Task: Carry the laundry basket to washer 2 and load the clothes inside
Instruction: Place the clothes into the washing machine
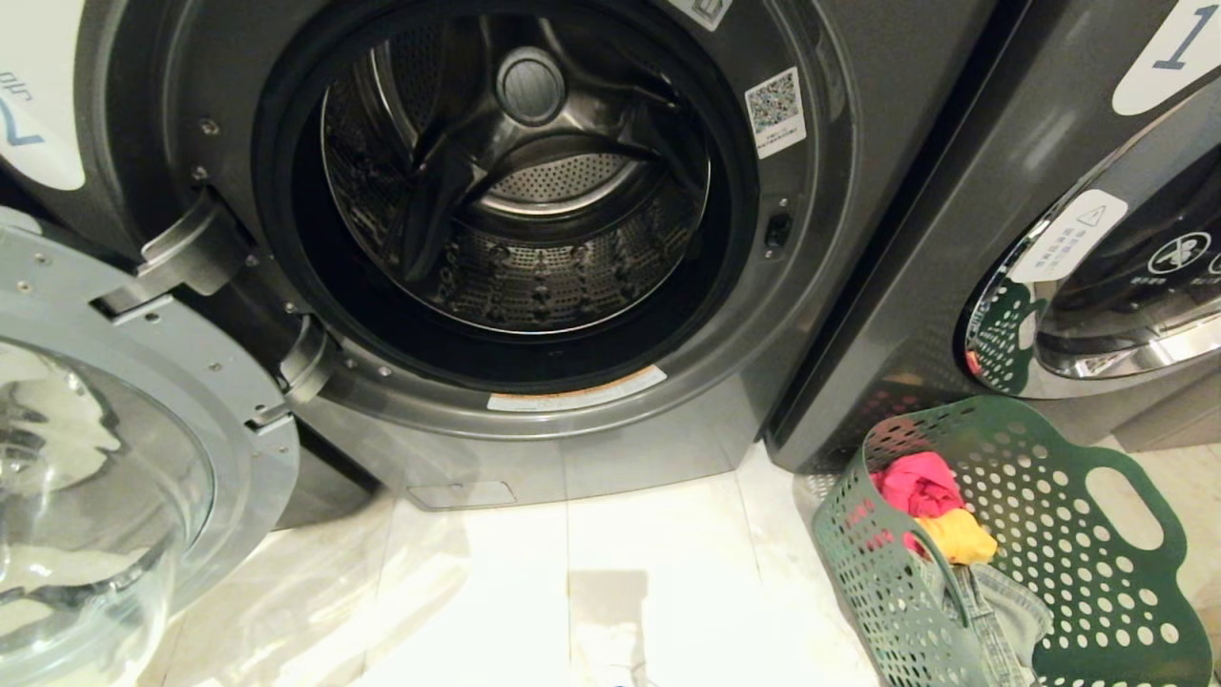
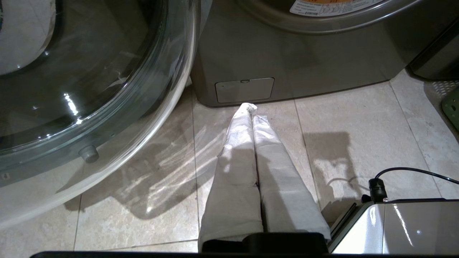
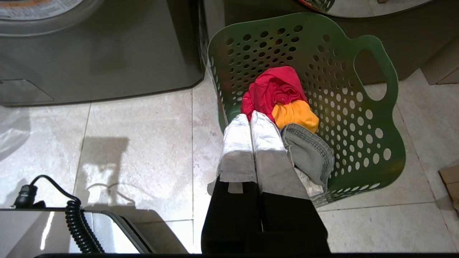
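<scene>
L hand closed, empty, above floor tiles before washer 2. R hand closed, empty, over laundry basket rim. Basket on floor at 5 o'clock of washer 2; clothes inside. Washer door open at 8 o'clock.

Grippers — pale grey fabric-wrapped fingers, black mounts — glossy white base panel, coiled black cable.
</scene>
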You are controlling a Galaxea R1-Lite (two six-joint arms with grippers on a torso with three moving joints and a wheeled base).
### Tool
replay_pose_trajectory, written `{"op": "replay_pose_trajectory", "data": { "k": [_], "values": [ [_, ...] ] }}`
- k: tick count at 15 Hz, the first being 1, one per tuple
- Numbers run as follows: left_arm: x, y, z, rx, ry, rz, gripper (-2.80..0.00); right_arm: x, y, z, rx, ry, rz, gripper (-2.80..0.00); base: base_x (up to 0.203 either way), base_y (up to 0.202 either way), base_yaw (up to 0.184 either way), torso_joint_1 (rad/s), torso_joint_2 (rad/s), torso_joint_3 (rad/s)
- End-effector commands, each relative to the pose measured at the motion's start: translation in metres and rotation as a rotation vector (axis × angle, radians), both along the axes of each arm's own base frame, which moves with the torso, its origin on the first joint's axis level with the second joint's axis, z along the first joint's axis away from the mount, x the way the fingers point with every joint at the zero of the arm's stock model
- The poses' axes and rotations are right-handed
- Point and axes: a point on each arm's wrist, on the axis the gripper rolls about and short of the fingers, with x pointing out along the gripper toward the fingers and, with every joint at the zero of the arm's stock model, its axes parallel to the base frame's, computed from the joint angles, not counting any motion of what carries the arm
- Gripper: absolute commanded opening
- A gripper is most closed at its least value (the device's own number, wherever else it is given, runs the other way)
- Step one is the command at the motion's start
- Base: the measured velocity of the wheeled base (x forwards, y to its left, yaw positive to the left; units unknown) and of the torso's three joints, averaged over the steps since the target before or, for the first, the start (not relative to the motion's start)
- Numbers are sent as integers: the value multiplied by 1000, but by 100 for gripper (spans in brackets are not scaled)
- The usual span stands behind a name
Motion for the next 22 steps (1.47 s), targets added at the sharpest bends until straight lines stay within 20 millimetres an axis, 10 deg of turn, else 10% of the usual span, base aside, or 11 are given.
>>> {"op": "replay_pose_trajectory", "data": {
  "k": [1, 12, 16, 19, 22],
  "values": [
    [0, 0, 0, 1, 1, 1, -280, 0, 0, 0, 0, 0, 0, -280, 0, 0, 0, 2, 2, -127],
    [0, 0, 0, 4, 4, -1, -280, 0, 0, 0, -61, 3, -5, -280, 0, 0, 0, 1, 0, -14],
    [0, 0, 0, 28, 2, -9, -280, -16, -1, 78, -161, -81, -54, -280, 0, 0, 0, 0, 0, 0],
    [0, 0, 0, 0, 1, -2, -280, 28, -3, 137, -88, 177, -142, -280, 0, 0, 0, 0, 0, 0],
    [0, 0, 0, -32, -1, 3, -280, 110, -8, 139, 64, 519, -267, -280, 0, 0, 0, 0, 0, 0]
  ]
}}
